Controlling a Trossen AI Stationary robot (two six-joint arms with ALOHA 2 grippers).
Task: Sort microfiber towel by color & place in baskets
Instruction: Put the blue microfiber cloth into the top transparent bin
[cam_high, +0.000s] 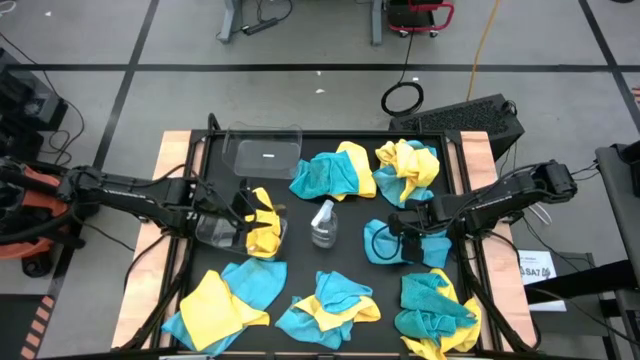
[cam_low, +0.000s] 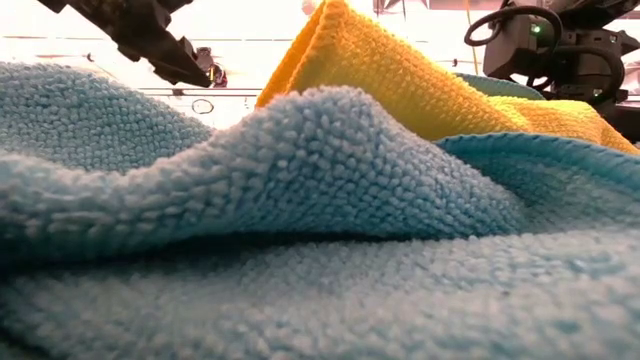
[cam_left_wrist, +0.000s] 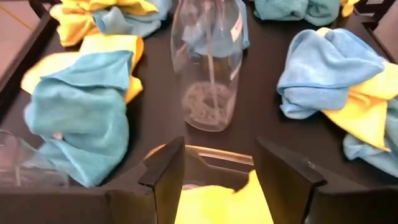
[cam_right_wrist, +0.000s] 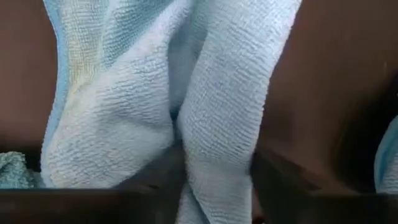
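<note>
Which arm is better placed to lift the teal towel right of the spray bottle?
Right. The right gripper is already down on that teal towel, with a fold of it between its fingers. The left gripper is across the spray bottle, holding a yellow towel.

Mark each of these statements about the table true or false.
1. The left end effector holds a yellow towel. True.
2. The spray bottle lies inside a tub. False: it sits on the black mat between the towels.
3. The right end effector is at a blue towel. True.
4. The clear tub at the far edge of the table is full of towels. False: it holds none.
</note>
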